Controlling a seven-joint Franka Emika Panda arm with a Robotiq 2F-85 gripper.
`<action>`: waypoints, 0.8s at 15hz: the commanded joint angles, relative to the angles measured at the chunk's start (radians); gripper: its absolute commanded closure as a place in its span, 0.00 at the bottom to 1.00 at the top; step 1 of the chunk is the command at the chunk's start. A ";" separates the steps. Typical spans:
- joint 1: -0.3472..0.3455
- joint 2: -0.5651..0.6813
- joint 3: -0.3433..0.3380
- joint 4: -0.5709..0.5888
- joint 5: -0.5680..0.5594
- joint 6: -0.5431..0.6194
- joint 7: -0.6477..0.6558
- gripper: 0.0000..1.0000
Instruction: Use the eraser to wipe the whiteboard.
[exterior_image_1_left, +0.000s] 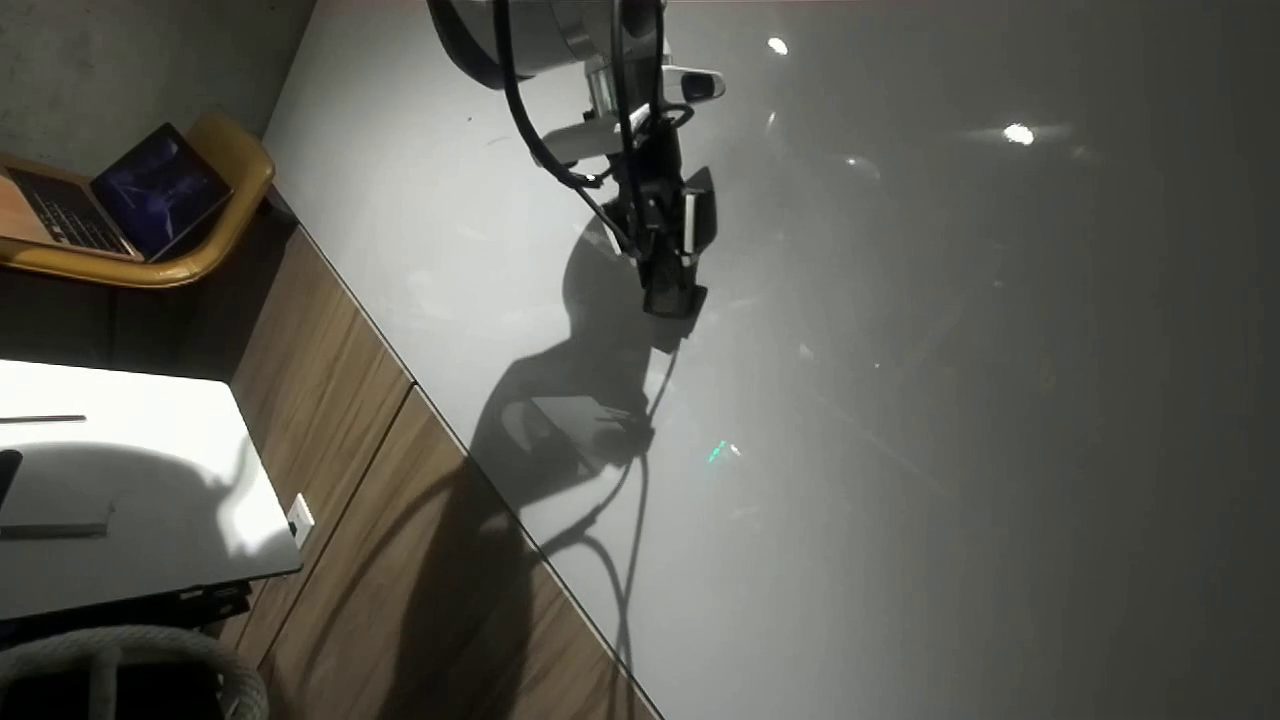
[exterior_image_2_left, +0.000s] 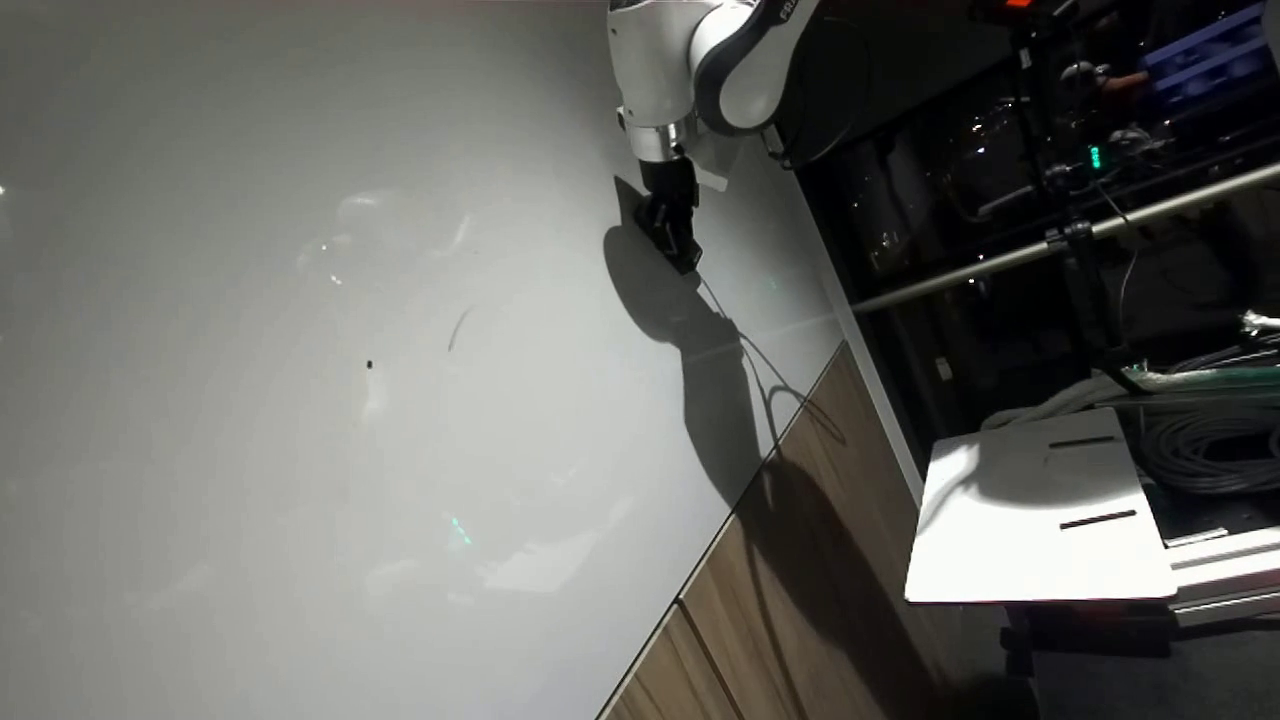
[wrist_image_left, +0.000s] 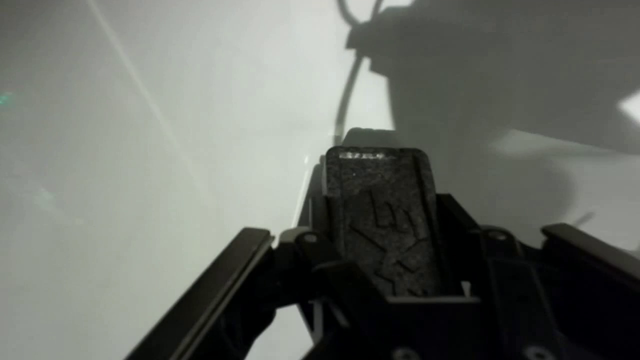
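"What are you holding?"

"The eraser, a dark, oblong block. My gripper clamps it along both long sides, and its front end pokes out beyond me."

"Whereabouts over the whiteboard is it?"

"In an exterior view it shows toward the corner where the edge along the wood-grain panels meets the side edge. Whether it touches the whiteboard, I cannot tell."

"Any marks about?"

"A thin curved stroke and a small dark speck, both on the whiteboard, well apart from the eraser and farther from that corner. My shadow starts just beside my gripper, crosses the panel edge and spreads over the panels."

"And off the whiteboard?"

"In an exterior view, a laptop rests on a mustard-coloured chair, past the whiteboard's edge."
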 joint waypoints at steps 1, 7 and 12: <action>0.088 -0.044 0.098 -0.025 0.150 -0.048 -0.087 0.71; 0.209 0.036 0.255 0.131 0.195 -0.193 -0.102 0.71; 0.196 0.116 0.233 0.268 0.172 -0.321 -0.154 0.71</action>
